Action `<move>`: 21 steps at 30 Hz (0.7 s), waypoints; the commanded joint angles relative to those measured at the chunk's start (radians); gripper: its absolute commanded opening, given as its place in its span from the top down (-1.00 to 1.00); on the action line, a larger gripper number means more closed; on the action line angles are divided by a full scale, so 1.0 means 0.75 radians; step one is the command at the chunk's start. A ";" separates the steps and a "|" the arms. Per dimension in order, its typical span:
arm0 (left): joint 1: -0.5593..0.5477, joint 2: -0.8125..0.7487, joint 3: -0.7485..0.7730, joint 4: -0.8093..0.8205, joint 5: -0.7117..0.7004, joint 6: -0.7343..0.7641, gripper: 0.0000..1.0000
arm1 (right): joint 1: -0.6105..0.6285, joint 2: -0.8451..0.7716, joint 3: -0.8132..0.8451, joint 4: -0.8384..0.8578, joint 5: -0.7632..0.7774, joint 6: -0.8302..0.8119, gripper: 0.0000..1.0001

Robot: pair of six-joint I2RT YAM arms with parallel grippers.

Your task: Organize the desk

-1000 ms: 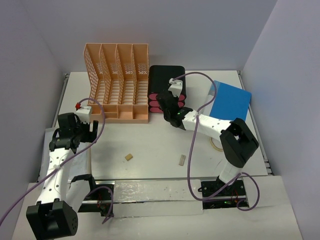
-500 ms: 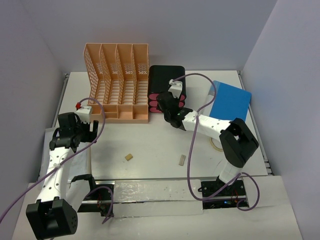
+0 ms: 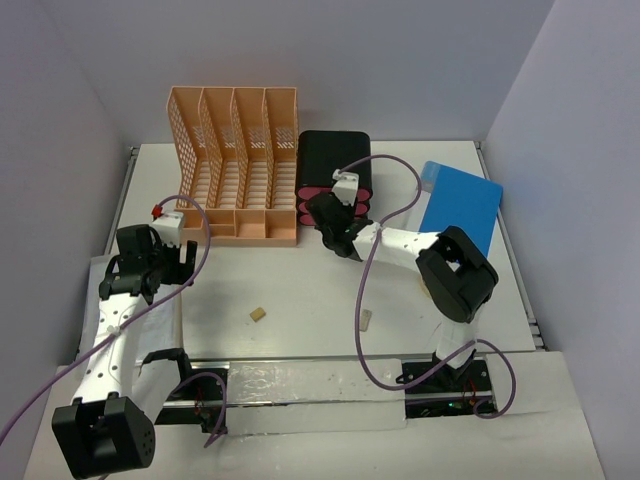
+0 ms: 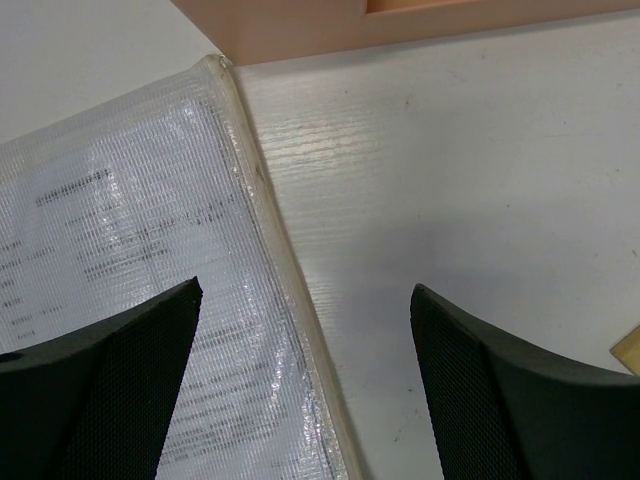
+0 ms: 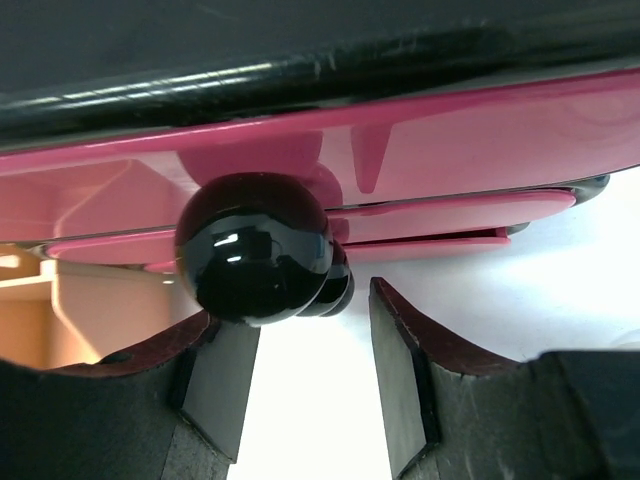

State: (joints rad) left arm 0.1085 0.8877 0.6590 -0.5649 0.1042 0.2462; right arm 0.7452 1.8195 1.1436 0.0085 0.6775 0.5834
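The white desk [image 3: 300, 285] holds a black box with pink drawers [image 3: 335, 160] at the back. My right gripper [image 3: 328, 218] is at the drawer fronts. In the right wrist view its jaws [image 5: 310, 320] stand open below a pink drawer [image 5: 450, 130]. A glossy black knob [image 5: 253, 248] rests just above the left finger and is not between the pads. My left gripper [image 3: 150, 268] hovers open over the right edge of a clear document sleeve [image 4: 130, 260]. Nothing is between the left gripper's fingers [image 4: 305, 300].
A peach lattice file rack [image 3: 235, 165] stands left of the black box. A blue folder [image 3: 460, 205] lies at the back right. A tan block [image 3: 258, 314] and a pale block [image 3: 365, 319] lie mid-desk. A tape roll [image 3: 428, 288] peeks from under the right arm.
The right arm has swung left, lowering its gripper at the drawer fronts; its jaws widened, then narrowed slightly. The left arm has not moved.
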 commanded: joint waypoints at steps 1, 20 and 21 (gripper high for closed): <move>0.009 0.006 0.068 0.033 0.030 -0.003 -0.83 | -0.009 0.000 0.047 0.024 0.092 0.016 -0.06; 0.009 0.011 0.068 0.029 0.041 0.003 -0.83 | -0.038 0.026 0.124 0.062 0.109 -0.073 0.17; 0.009 0.011 0.067 0.029 0.041 0.003 -0.83 | -0.038 0.026 0.124 0.062 0.108 -0.074 0.20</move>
State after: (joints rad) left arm 0.1085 0.8978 0.6594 -0.5652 0.1120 0.2466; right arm 0.7265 1.8389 1.1850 0.0125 0.6977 0.5479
